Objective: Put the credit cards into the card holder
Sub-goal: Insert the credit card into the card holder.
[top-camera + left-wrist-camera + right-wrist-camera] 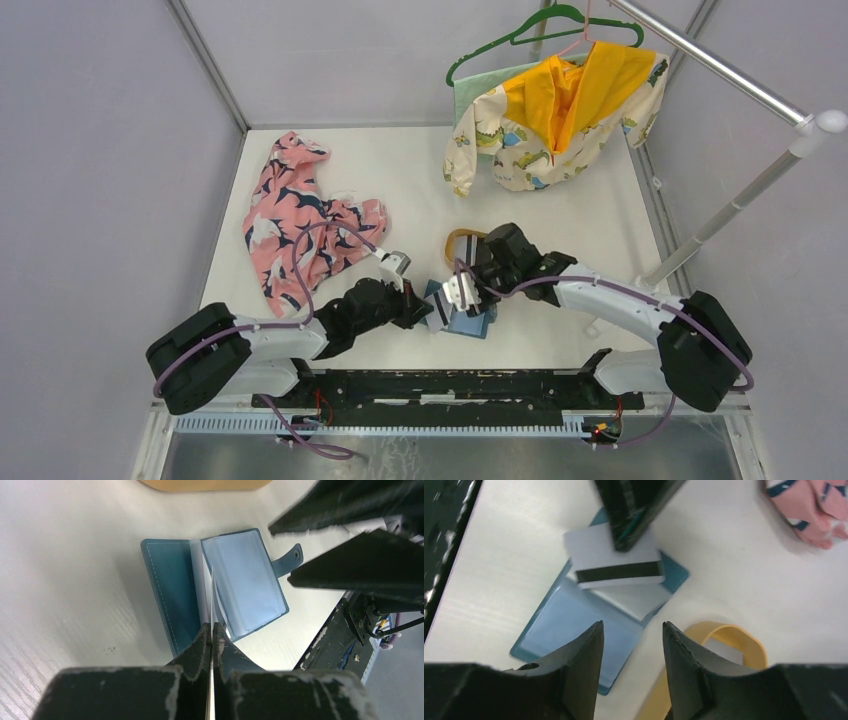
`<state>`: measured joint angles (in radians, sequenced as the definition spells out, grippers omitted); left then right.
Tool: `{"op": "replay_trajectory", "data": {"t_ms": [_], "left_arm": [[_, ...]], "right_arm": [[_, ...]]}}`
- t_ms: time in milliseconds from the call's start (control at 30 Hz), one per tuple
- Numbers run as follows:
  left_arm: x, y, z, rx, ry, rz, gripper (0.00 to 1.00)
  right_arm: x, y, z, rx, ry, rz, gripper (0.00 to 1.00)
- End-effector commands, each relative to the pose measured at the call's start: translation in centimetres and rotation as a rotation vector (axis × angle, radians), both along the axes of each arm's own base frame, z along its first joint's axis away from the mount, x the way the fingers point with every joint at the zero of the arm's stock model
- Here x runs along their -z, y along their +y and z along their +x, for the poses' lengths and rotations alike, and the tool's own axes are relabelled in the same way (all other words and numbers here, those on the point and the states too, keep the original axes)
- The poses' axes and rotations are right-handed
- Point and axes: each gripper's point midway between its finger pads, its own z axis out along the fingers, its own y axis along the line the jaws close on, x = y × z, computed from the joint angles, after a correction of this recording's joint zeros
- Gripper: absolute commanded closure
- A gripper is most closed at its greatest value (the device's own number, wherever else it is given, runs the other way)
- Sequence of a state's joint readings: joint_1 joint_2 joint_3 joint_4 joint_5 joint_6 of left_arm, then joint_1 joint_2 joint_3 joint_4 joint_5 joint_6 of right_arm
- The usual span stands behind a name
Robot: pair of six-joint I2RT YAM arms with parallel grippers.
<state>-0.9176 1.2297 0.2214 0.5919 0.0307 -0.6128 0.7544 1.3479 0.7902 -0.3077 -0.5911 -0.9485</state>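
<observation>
The teal-blue card holder [470, 324] [170, 590] [569, 625] lies open on the white table, clear inner pockets up and its tab pointing to the right. My left gripper [425, 306] [211, 626] [624, 542] is shut on a pale credit card [616, 562] with a black stripe. The card [212, 595] shows edge-on, hanging over the holder's spine with its lower edge at the pockets. My right gripper [462, 292] [632, 625] [281, 555] hovers open just above the holder's far side, with nothing between its fingers.
A tan oval wooden tray [462, 238] [729, 635] [200, 484] sits just beyond the holder. A pink patterned garment [295, 215] lies at the left. A dinosaur-print garment [560, 110] hangs from a hanger on a rail [740, 90] at the back right.
</observation>
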Motion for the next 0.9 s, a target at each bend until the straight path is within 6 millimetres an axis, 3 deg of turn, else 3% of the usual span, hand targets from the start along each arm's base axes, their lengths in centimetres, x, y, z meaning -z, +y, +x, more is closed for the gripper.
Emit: {"op": "replay_trajectory", "data": {"t_ms": [0, 300, 633, 867], "left_arm": [[-0.1, 0.2, -0.2, -0.02, 0.026, -0.015, 0.98], [-1.3, 0.0, -0.3, -0.031, 0.036, -0.057, 0.98], [-4.9, -1.7, 1.4, -0.051, 0.011, -0.108, 0.98], [-4.5, -1.5, 2.3, -0.079, 0.036, -0.113, 0.98]], "right_arm": [[3.6, -2.9, -2.7, -0.267, -0.174, -0.079, 0.46], [7.3, -6.1, -3.1, -0.337, -0.228, -0.236, 0.46], [9.0, -7.5, -2.8, -0.398, -0.313, -0.317, 0.51], [9.5, -7.8, -2.7, -0.43, -0.351, -0.352, 0.54]]}}
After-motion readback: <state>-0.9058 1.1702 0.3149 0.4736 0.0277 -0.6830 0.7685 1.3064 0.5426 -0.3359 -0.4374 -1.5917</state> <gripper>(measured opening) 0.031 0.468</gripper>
